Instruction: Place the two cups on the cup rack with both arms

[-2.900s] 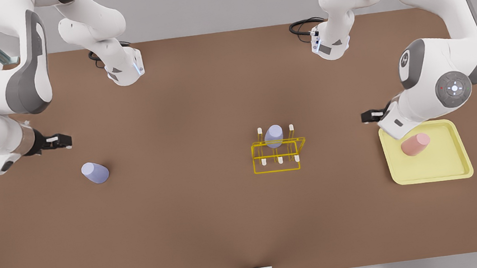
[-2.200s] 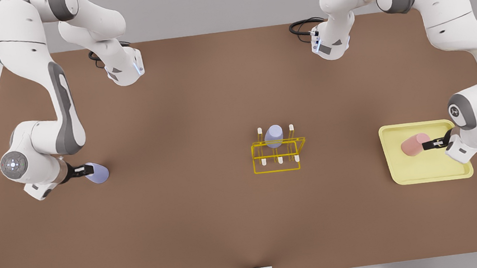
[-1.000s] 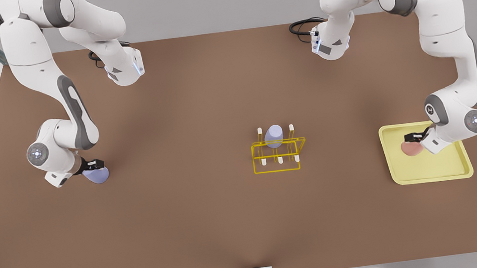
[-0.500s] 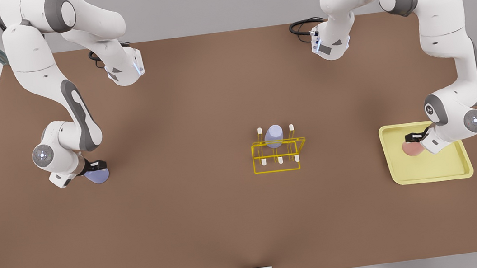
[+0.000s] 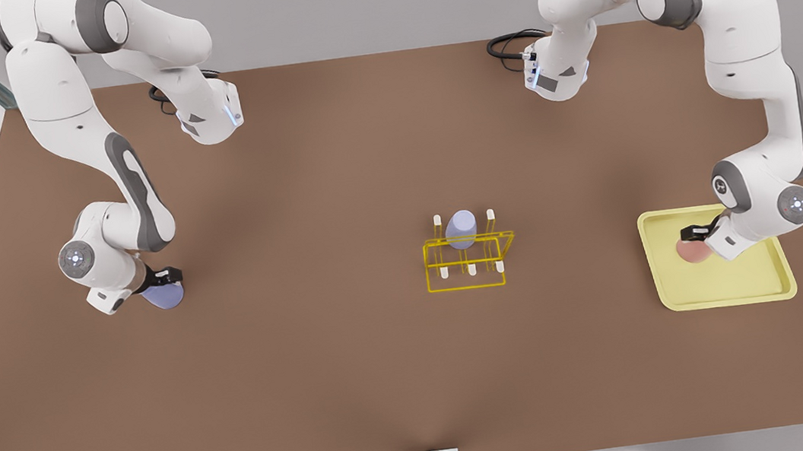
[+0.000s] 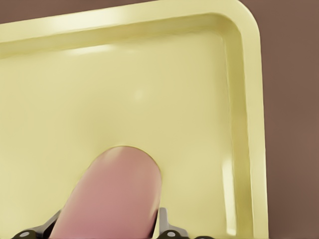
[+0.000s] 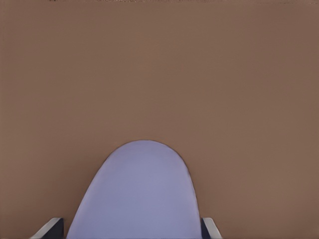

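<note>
The salmon pink cup (image 5: 690,252) (image 6: 114,194) stands on end on the pale-yellow tray (image 5: 730,285) at the front view's right. My left gripper (image 5: 695,234) (image 6: 108,226) is shut on it, its fingers (image 6: 163,221) pressed against both sides. At the front view's left, a lavender cup (image 5: 167,297) (image 7: 139,194) stands on the table with my right gripper (image 5: 161,279) (image 7: 129,229) shut on it, fingers (image 7: 208,226) against its flanks. The yellow wire cup rack (image 5: 464,267) stands mid-table. A second lavender cup (image 5: 461,227) sits on the rack's far side.
The brown table (image 5: 358,369) is open between both cups and the rack. The tray's raised rim (image 6: 246,99) runs close beside the pink cup. Both arm bases (image 5: 208,115) (image 5: 555,76) stand at the far edge.
Both arms came down from above the table to their cups, then closed in around them. Over the last second both arms shifted only slightly; the cups have not moved.
</note>
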Controlling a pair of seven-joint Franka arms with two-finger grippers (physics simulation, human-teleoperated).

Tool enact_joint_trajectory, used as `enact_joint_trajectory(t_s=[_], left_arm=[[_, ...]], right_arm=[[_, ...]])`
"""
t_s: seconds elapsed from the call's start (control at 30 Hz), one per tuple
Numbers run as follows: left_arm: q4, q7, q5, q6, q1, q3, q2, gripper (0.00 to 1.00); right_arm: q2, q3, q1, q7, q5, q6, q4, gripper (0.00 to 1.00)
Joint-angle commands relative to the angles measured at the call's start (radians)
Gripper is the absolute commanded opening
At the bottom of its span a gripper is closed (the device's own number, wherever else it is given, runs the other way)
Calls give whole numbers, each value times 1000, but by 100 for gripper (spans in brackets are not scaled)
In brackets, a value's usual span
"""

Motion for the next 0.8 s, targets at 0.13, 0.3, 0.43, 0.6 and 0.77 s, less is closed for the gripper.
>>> enact_joint_trajectory(t_s=[0.13, 0.3, 0.43, 0.6, 0.77], left_arm=[[0, -2, 0, 7, 3, 0, 0, 89], [0, -5, 0, 4, 1, 0, 0, 86], [0, -5, 0, -2, -2, -1, -2, 86], [7, -8, -5, -30, -4, -1, -8, 86], [7, -9, -5, -47, -4, -3, -10, 83]], right_arm=[[-1, 0, -8, -35, 5, 11, -2, 100], [2, 0, -8, -35, 5, 11, -2, 100], [7, 0, -10, -35, 4, 13, 0, 100], [5, 0, -10, -35, 4, 13, 0, 94], [8, 0, -8, -35, 4, 11, 4, 84]])
